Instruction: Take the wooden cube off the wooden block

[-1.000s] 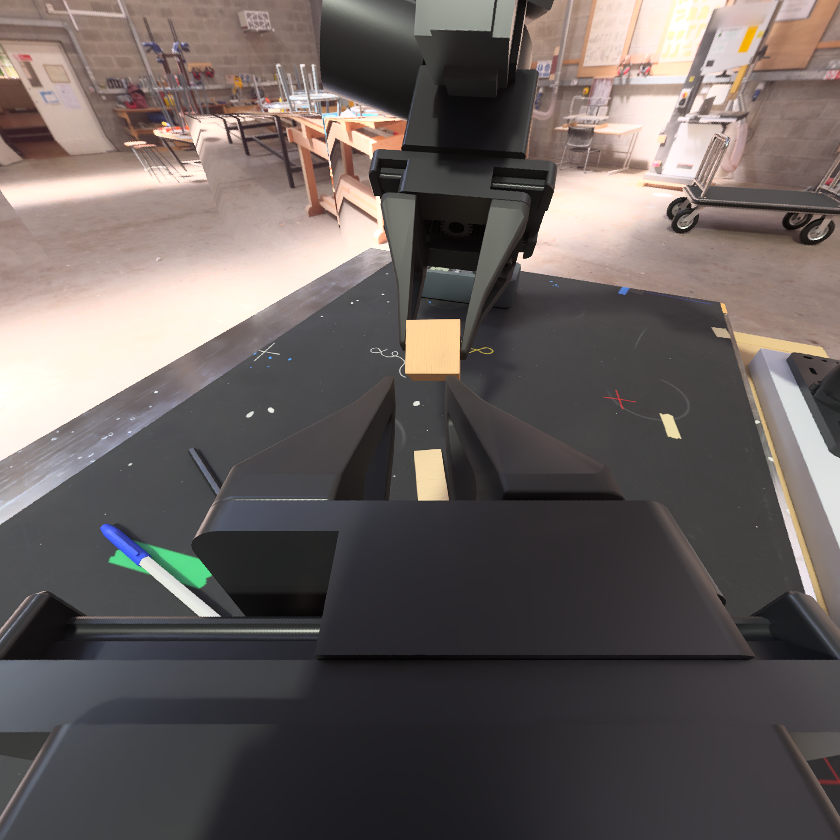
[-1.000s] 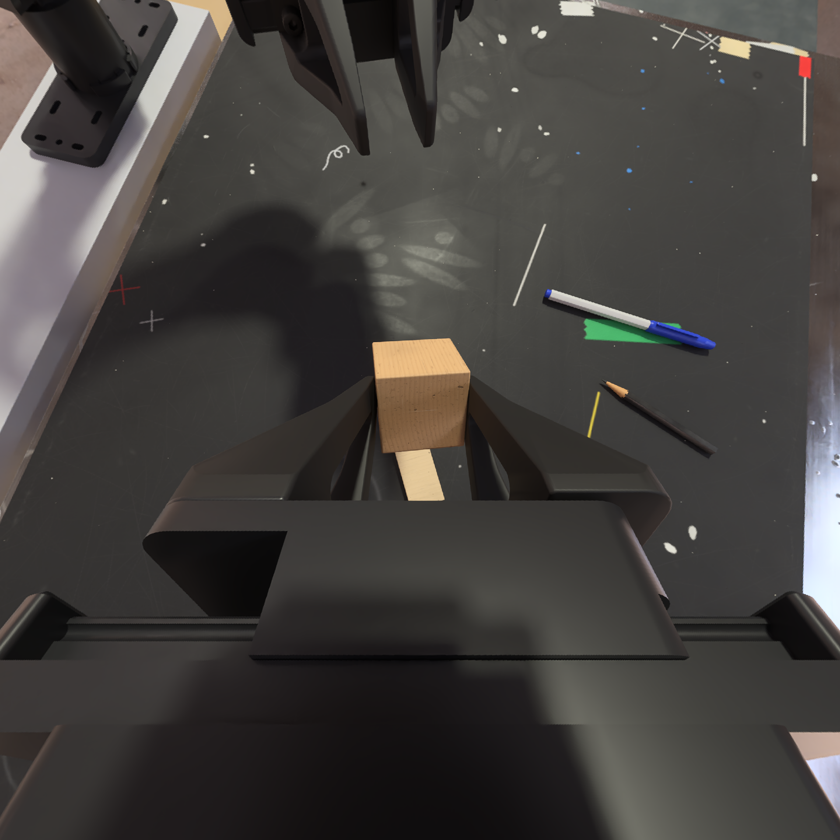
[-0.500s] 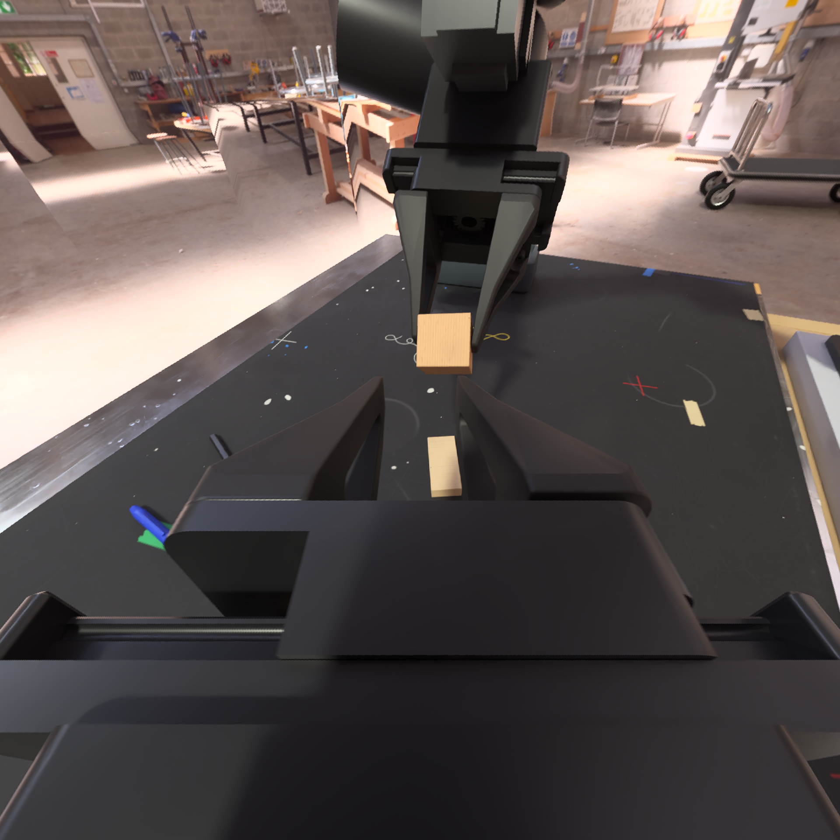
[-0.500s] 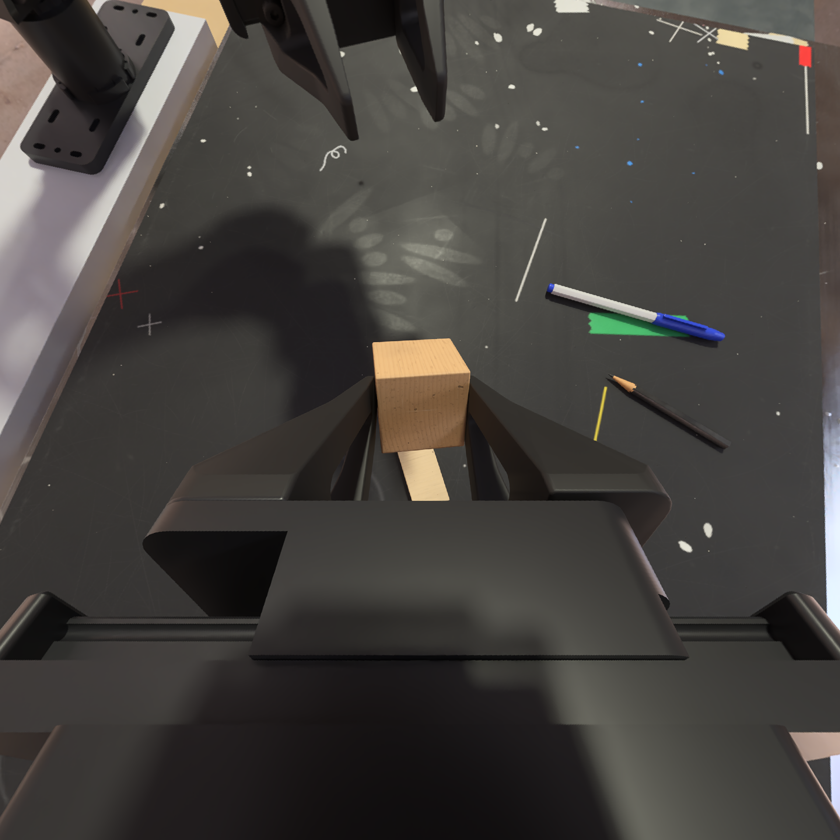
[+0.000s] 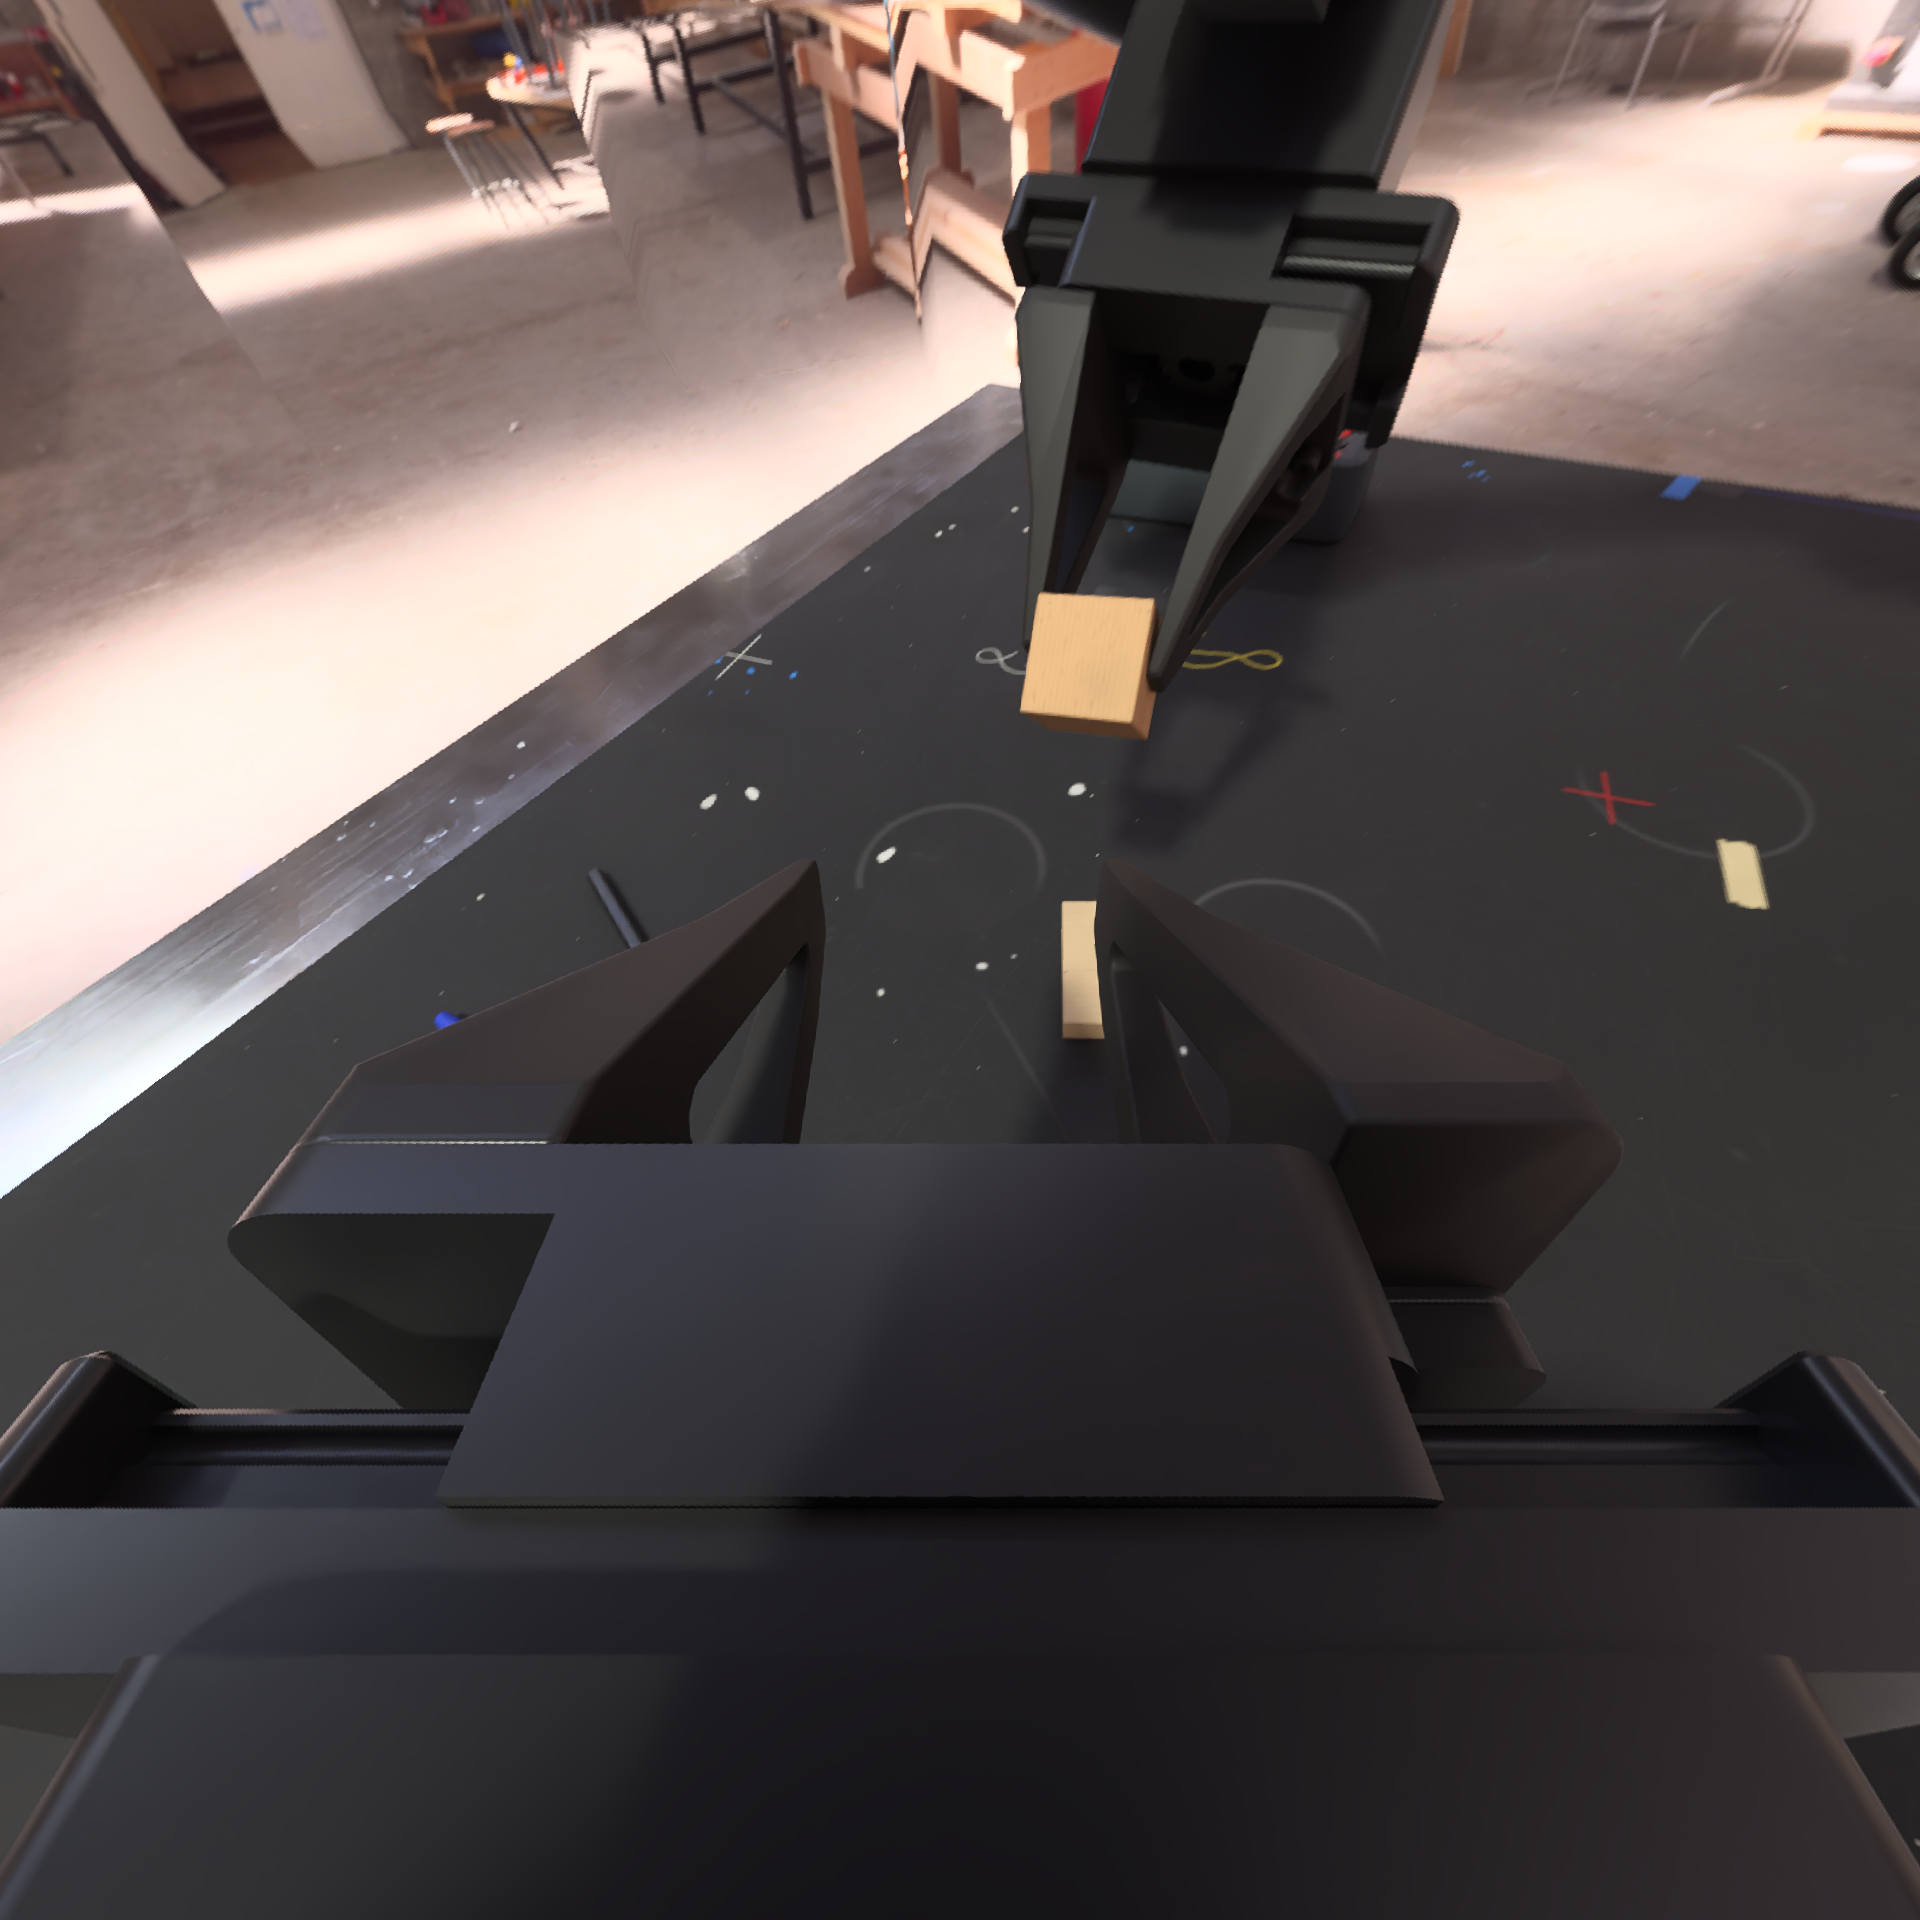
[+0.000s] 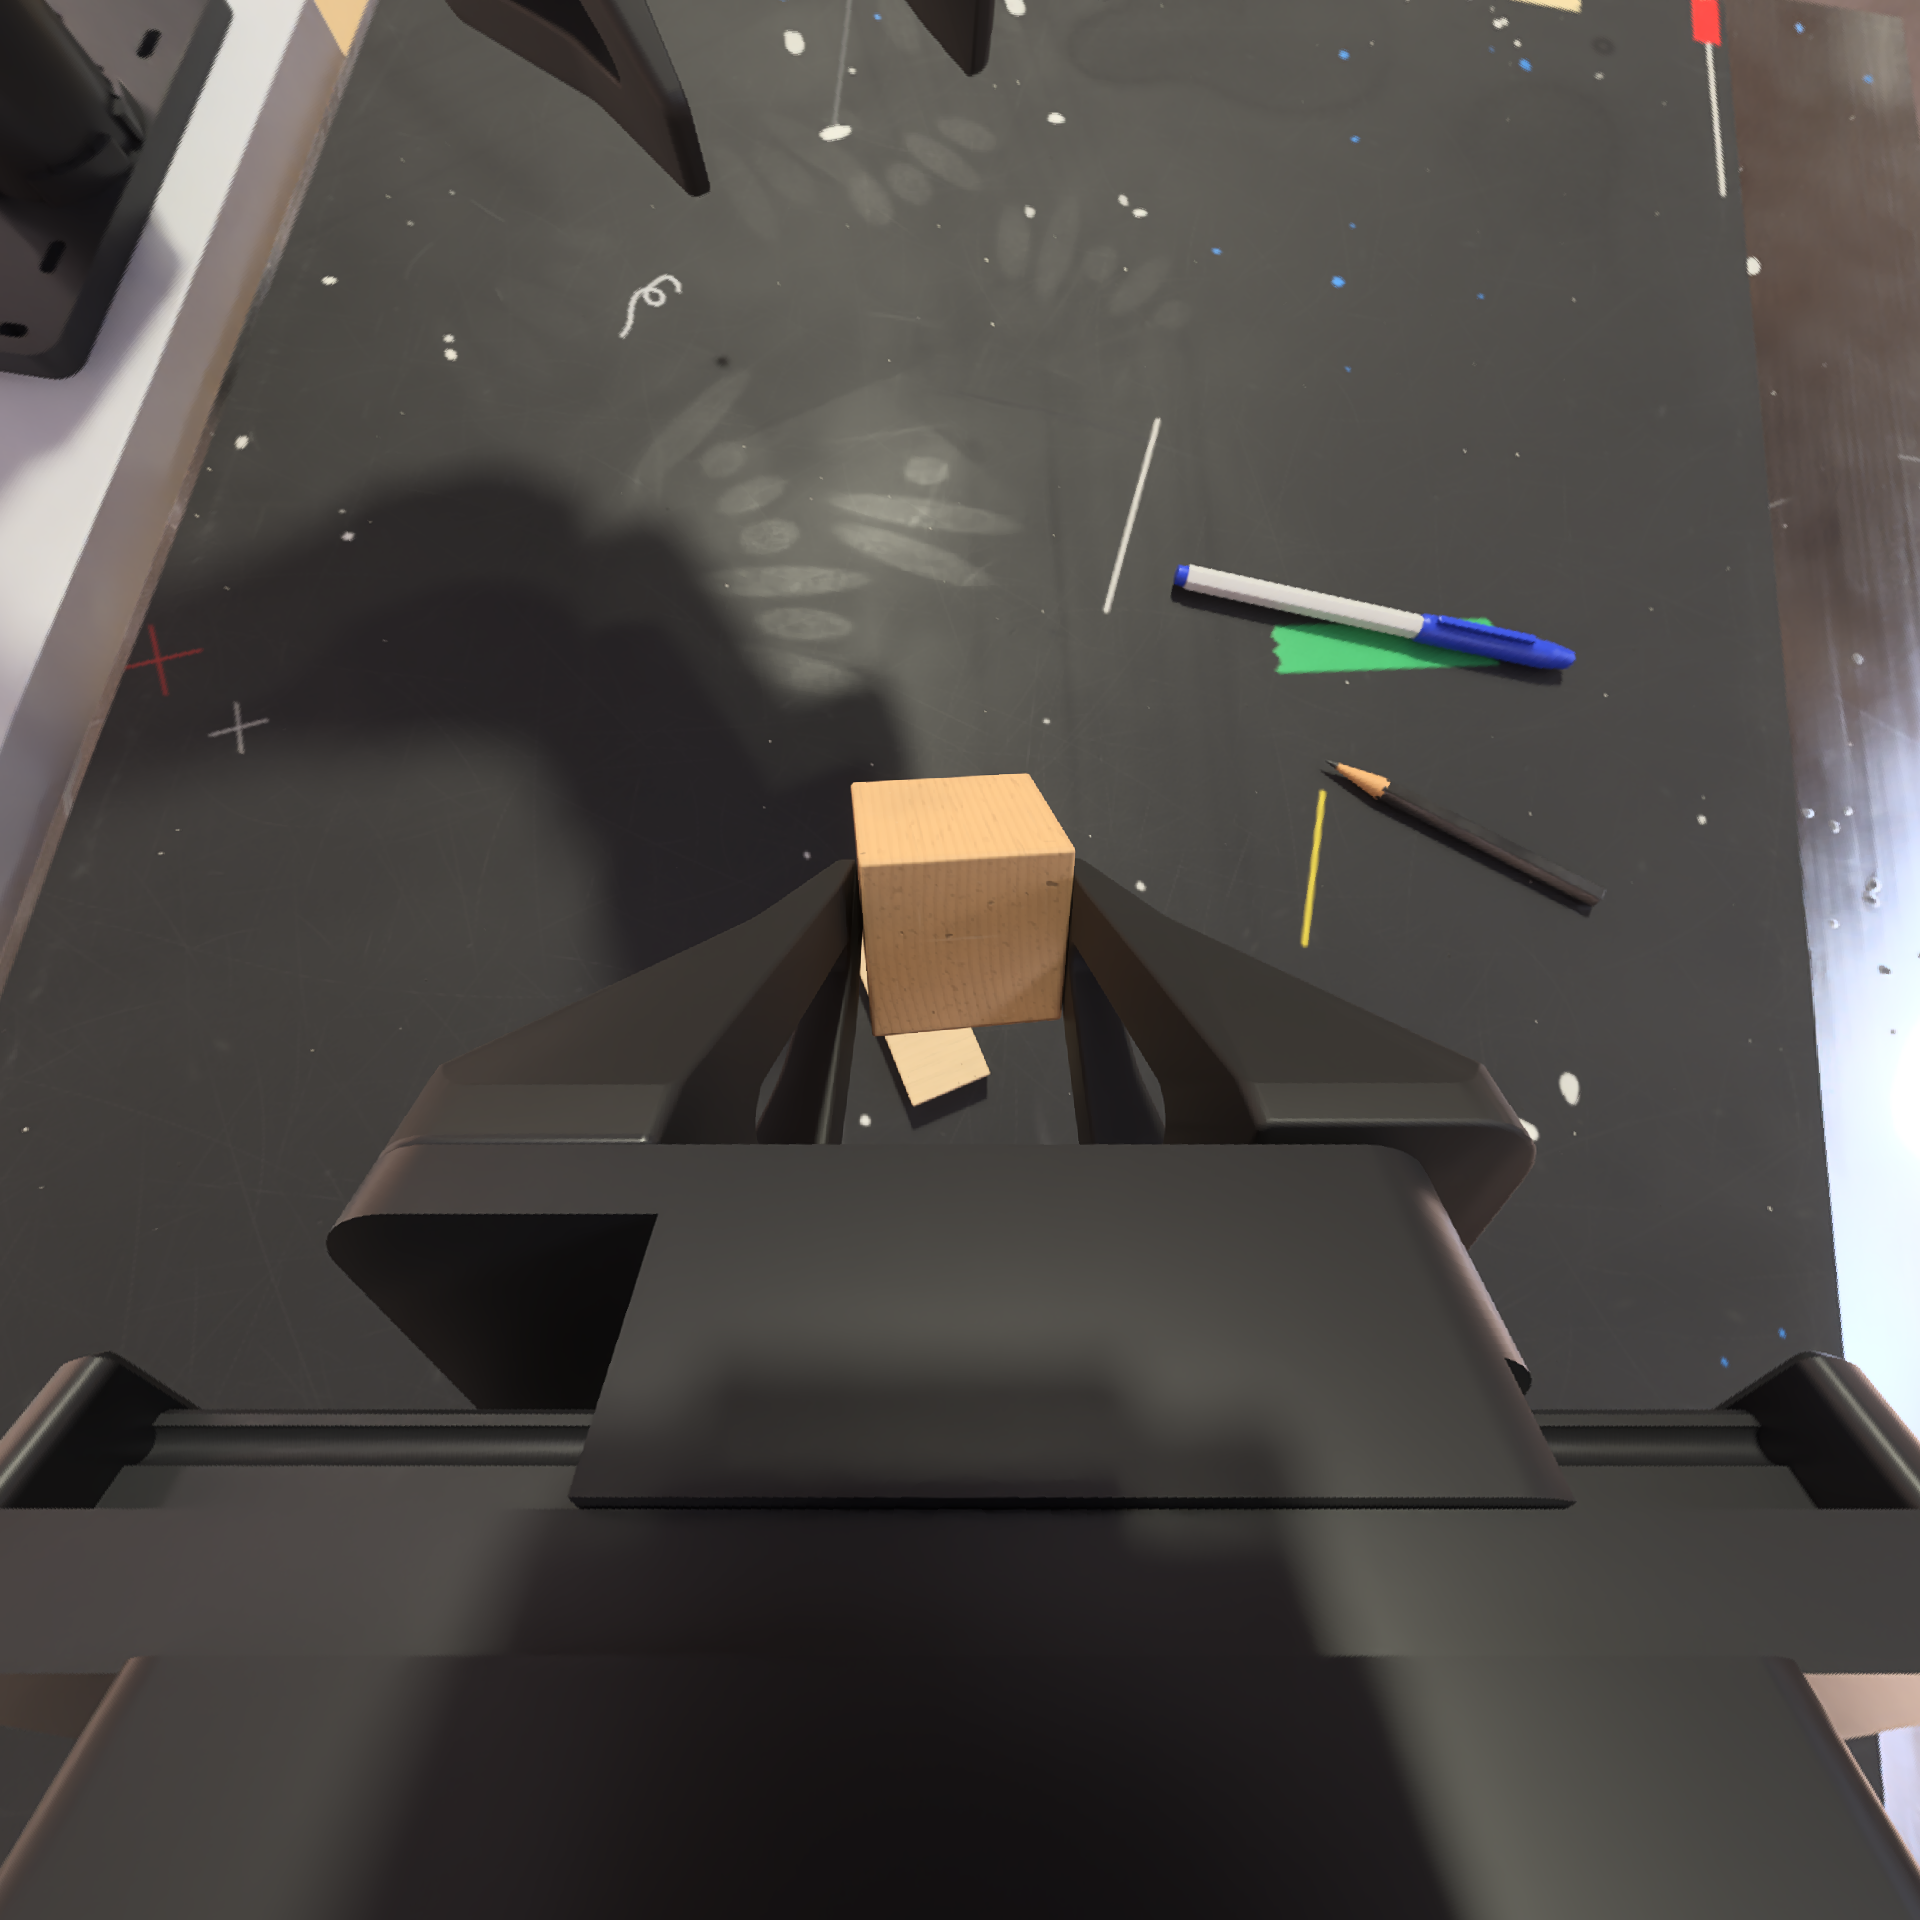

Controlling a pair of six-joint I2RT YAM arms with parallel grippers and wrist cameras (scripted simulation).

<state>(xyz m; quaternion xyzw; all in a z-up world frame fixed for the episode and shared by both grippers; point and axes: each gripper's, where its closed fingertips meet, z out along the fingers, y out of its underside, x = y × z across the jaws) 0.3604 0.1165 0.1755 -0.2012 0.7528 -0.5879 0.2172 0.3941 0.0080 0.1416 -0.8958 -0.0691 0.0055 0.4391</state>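
The wooden cube [image 6: 961, 904] sits between the fingers of my right gripper [image 6: 966, 868], which is shut on it and holds it in the air. The flat wooden block [image 6: 940, 1065] lies on the black table below it, partly hidden by the cube. In the left wrist view the right gripper [image 5: 1099, 665] hangs from above with the cube [image 5: 1091, 670] well clear of the block [image 5: 1081, 966]. My left gripper [image 5: 961, 873] is open and empty, with the block just inside its right finger. It also shows at the top of the right wrist view [image 6: 831, 125].
A blue and white pen [image 6: 1371, 618] lies on green tape [image 6: 1340, 655], with a dark pencil [image 6: 1465, 831] beside it, right of the cube. A white rail with a black arm mount [image 6: 62, 177] runs along the left. The table's metal edge [image 5: 312, 883] lies at the left gripper's left.
My left gripper has opened wide and drawn back from the block. My right gripper has stayed at about the same height with the cube, which still hangs about as far above the block.
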